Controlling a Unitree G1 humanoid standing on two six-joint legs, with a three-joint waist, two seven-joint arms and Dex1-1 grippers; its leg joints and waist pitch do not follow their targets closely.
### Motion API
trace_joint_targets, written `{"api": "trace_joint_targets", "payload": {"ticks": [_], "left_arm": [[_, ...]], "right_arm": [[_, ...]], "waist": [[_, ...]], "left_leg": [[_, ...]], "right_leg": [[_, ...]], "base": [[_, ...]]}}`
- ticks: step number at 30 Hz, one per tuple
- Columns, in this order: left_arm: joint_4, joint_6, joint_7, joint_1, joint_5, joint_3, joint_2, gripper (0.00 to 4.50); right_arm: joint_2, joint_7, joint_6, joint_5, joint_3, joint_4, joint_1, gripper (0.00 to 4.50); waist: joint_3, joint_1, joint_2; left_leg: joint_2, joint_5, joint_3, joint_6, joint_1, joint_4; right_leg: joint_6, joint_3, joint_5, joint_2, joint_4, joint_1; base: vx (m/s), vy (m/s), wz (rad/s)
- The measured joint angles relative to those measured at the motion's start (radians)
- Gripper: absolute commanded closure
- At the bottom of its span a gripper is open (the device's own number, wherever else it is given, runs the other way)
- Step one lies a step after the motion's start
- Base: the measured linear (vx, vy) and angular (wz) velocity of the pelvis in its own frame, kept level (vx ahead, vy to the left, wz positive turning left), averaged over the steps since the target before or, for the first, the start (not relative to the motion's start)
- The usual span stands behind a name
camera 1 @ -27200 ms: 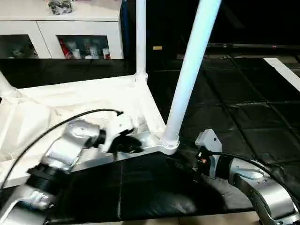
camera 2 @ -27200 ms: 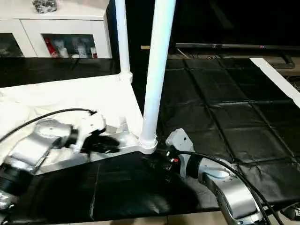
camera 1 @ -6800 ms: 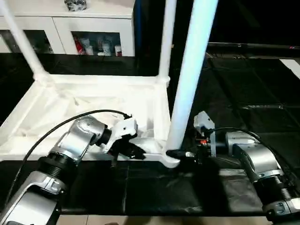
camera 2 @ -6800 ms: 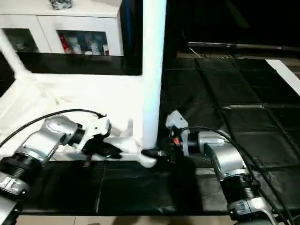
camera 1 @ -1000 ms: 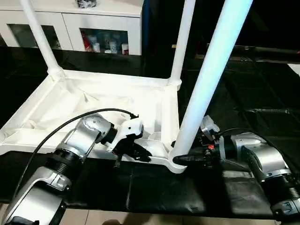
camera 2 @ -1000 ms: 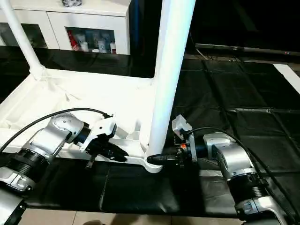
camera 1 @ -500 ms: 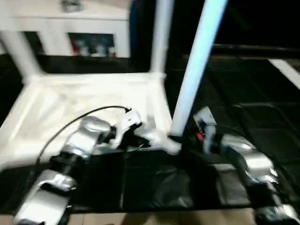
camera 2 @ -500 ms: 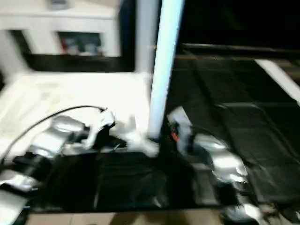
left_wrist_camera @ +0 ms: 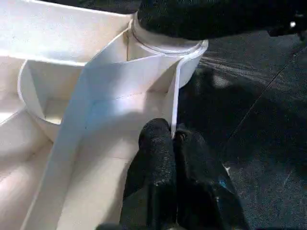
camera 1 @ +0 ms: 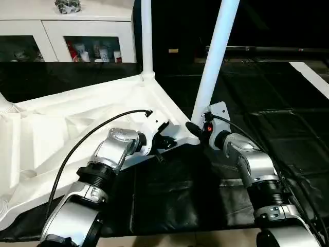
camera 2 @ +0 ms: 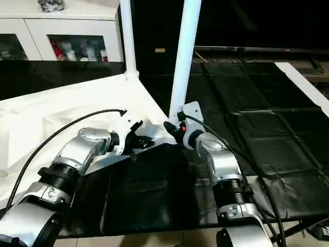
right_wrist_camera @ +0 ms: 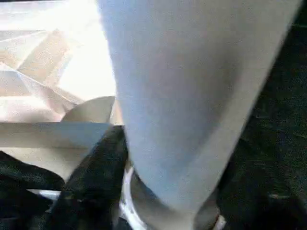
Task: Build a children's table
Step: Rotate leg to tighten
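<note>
Seating the near corner leg [camera 1: 213, 62] at frame centre: my right gripper [right_wrist_camera: 158, 191] clasps its base, my left gripper [left_wrist_camera: 172, 139] pinches the upturned tabletop [camera 1: 61, 123] rim, centre-left. Next I'd press it down, straight.

Both upright legs [camera 1: 215, 56] [camera 1: 146, 38] run off the top edge, so their upper ends are cut off. The tabletop [camera 1: 67, 128] runs past the edge at 9 o'clock, and a third leg [camera 1: 4, 101] there shows as a stub at the border. The right gripper [camera 1: 194, 128] is tucked against the near leg's base, its far finger hidden behind the leg. Small items behind the cabinet's [camera 1: 77, 25] glass are too small to identify.
</note>
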Motion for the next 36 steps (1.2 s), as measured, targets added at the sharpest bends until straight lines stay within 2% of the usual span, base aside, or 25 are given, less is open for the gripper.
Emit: {"api": "trace_joint_targets", "payload": {"ticks": [3,5,11,15,21,24,26,34,36], "left_arm": [[-0.002,-0.016,-0.033,0.000,0.001,-0.014,0.015,4.50],[-0.009,-0.041,-0.086,0.006,-0.001,-0.033,0.040,4.50],[-0.017,-0.170,-0.241,0.031,-0.002,-0.075,0.123,4.50],[-0.057,-0.234,-0.399,0.062,-0.023,-0.108,0.196,4.50],[-0.074,-0.297,-0.542,0.068,-0.033,-0.146,0.258,4.50],[-0.075,-0.325,-0.590,0.071,-0.033,-0.159,0.275,4.50],[-0.083,-0.339,-0.607,0.077,-0.033,-0.162,0.284,4.50],[-0.101,-0.362,-0.619,0.085,-0.035,-0.173,0.300,4.50],[-0.101,-0.364,-0.619,0.086,-0.035,-0.173,0.301,4.50]], "right_arm": [[-0.009,0.045,-0.016,0.009,0.000,-0.022,0.024,1.30],[-0.056,0.141,-0.027,0.023,0.018,-0.058,0.057,1.19],[-0.152,0.367,-0.034,0.094,0.050,-0.110,0.116,0.66],[-0.245,0.563,-0.064,0.130,0.100,-0.155,0.163,0.66],[-0.320,0.740,-0.078,0.172,0.115,-0.163,0.179,0.66],[-0.346,0.800,-0.076,0.190,0.133,-0.179,0.179,1.00],[-0.352,0.830,-0.074,0.199,0.138,-0.179,0.179,1.03],[-0.354,0.880,-0.058,0.230,0.145,-0.179,0.179,1.86],[-0.354,0.889,-0.052,0.241,0.150,-0.179,0.179,1.91]], "waist": [[0.000,0.001,0.001],[0.000,0.003,0.003],[0.000,0.010,0.004],[0.001,0.025,0.005],[0.002,0.050,0.008],[0.001,0.056,0.011],[0.001,0.056,0.011],[0.001,0.055,0.010],[0.001,0.056,0.010]], "left_leg": [[0.000,0.000,0.000,0.000,0.000,-0.002],[0.000,0.000,0.000,0.000,0.000,-0.003],[0.001,0.000,0.000,0.000,0.000,-0.006],[0.001,0.000,0.000,0.000,0.000,-0.004],[0.002,0.000,0.000,0.000,0.000,-0.001],[0.002,0.000,0.000,0.000,0.000,-0.001],[0.003,0.000,0.000,0.000,0.000,-0.001],[0.003,0.000,0.001,0.000,0.000,0.000],[0.003,0.000,0.001,0.000,0.000,0.000]], "right_leg": [[0.000,0.000,0.000,0.000,0.000,0.000],[0.001,0.000,-0.001,0.000,-0.002,0.000],[0.001,-0.001,-0.001,0.001,-0.001,-0.001],[0.001,-0.001,-0.001,0.001,-0.002,-0.002],[0.001,-0.001,-0.001,0.000,0.000,-0.003],[0.001,-0.001,-0.001,0.000,0.000,-0.002],[0.001,-0.001,-0.001,0.000,0.000,-0.002],[0.001,-0.001,-0.001,0.000,0.000,-0.003],[0.001,-0.001,-0.001,0.000,0.000,-0.003]], "base": [[0.000,0.000,0.00],[0.000,0.000,0.00],[0.000,0.000,0.00],[0.000,0.000,0.00],[0.000,0.000,0.00],[0.000,0.000,0.00],[0.000,0.000,0.00],[0.000,0.000,0.00],[0.000,0.000,0.00]]}}
